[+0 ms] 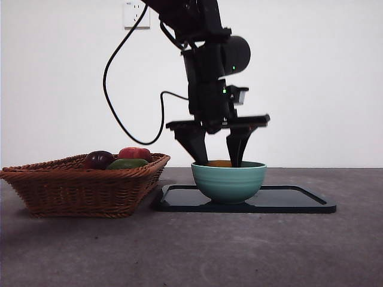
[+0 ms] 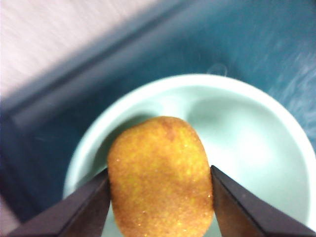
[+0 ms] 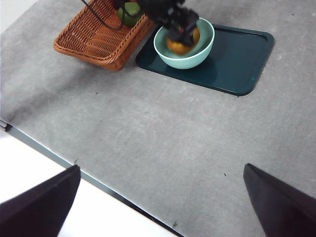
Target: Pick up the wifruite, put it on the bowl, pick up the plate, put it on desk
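My left gripper (image 1: 218,160) is shut on the brownish-orange oval wifruite (image 2: 160,177), with a jaw against each side of it. It holds the fruit in the mouth of the mint-green bowl (image 1: 228,182), where only an orange sliver (image 1: 220,162) shows above the rim. The bowl stands on a dark teal flat plate (image 1: 287,200) on the grey desk (image 1: 239,251). The right wrist view shows the bowl (image 3: 190,60), the fruit (image 3: 180,47) and the plate (image 3: 232,61) from afar. My right gripper (image 3: 160,197) is open and empty, high over the desk's near edge.
A brown wicker basket (image 1: 84,185) stands left of the plate, touching its edge. It holds a dark purple fruit (image 1: 99,159), a red fruit (image 1: 135,153) and a green fruit (image 1: 127,163). The left arm's cable (image 1: 114,89) hangs above the basket.
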Action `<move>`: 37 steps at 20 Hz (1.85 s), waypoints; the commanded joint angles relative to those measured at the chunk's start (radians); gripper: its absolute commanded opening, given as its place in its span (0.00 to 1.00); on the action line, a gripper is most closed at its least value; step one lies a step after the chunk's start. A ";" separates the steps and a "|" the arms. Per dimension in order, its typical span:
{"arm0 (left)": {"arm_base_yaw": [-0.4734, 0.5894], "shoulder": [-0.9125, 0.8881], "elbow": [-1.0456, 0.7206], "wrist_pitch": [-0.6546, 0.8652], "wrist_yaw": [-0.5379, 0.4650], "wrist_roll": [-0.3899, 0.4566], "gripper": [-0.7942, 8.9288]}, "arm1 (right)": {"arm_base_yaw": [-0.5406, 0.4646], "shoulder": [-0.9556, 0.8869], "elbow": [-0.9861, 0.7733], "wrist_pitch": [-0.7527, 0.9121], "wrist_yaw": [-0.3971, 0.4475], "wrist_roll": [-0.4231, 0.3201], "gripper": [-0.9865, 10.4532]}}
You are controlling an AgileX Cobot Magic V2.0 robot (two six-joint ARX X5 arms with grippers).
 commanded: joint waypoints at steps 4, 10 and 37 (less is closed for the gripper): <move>-0.021 0.028 0.251 -0.150 -0.003 0.012 0.34 | 0.007 0.002 0.010 0.009 0.004 0.013 0.57; -0.035 0.027 0.547 -0.385 -0.003 0.019 0.34 | 0.007 0.002 0.010 0.008 -0.003 0.016 0.57; 0.028 -0.947 -0.386 -0.436 -0.057 -0.082 0.34 | 0.007 0.002 0.010 0.009 -0.004 0.032 0.57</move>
